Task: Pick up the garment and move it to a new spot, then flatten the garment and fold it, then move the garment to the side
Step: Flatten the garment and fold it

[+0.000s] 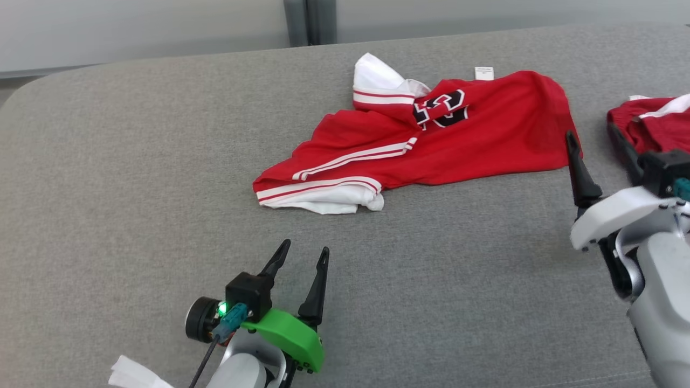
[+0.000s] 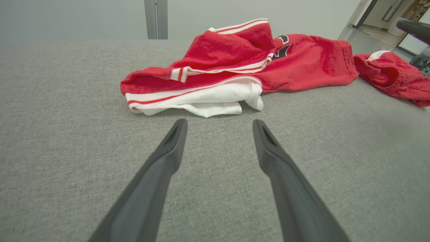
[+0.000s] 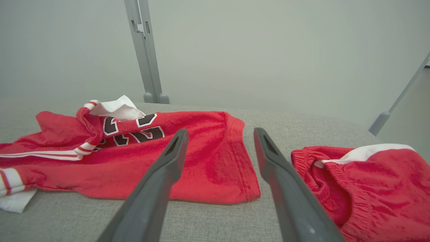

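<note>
1. The red jersey lies rumpled on the grey fabric surface, with its white-striped end bunched up.
2. The left gripper sits near that striped end, its fingers spread wide and empty.
3. The right gripper is just beside the jersey's plain red edge, wide apart and holding nothing.
4. A second red garment lies near the jersey, past the right gripper.

On the table a garment, second garment right of it, label behind it

Dark fingers, green bracket, white forearms
</note>
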### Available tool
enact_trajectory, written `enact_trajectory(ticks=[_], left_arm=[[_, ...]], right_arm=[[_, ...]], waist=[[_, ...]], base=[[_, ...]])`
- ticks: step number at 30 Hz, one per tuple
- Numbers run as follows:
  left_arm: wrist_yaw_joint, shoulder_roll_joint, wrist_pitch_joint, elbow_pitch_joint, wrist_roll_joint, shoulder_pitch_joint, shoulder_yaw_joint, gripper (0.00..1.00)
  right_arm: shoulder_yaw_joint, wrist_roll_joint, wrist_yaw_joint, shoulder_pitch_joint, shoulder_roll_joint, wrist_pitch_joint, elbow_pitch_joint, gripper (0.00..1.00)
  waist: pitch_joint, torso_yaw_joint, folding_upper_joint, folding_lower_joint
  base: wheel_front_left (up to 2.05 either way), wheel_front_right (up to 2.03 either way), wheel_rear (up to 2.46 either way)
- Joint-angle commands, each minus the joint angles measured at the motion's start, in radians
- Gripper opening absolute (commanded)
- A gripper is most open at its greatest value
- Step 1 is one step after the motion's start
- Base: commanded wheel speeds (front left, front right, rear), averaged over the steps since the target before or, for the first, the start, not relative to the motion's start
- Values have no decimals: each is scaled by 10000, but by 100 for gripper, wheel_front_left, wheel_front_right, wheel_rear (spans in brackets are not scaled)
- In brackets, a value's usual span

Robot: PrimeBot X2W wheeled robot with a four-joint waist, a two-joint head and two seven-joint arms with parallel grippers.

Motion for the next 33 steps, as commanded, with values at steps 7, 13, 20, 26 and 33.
enact_trajectory(ticks=[7, 13, 20, 26, 33], left_arm=[[-191, 52, 157, 1513, 7, -1477, -911, 100], [114, 54, 19, 2958, -376, -2585, -1157, 100], [295, 54, -78, 4335, -690, -3292, -1076, 100], [484, 55, -130, 5227, -920, -3746, -1043, 100], [375, 52, -51, 5804, -782, -4168, -1522, 0]], right_arm=[[-973, -684, -17, 1841, 1361, -72, -1741, 100], [-1002, -1020, -17, 2395, 2083, 161, -2586, 100], [-1034, -1125, -17, 2576, 2270, 223, -2917, 100], [-1016, -1136, -17, 2561, 2365, 235, -3047, 100], [-1208, -1179, -17, 2639, 2389, 168, -3173, 100]], waist=[[68, -957, 0, 0], [409, -1530, 0, 0], [635, -1818, 0, 0], [770, -1970, 0, 0], [795, -1975, 0, 0]], base=[[0, 0, 0], [0, 0, 0], [0, 0, 0], [0, 0, 0], [0, 0, 0]])
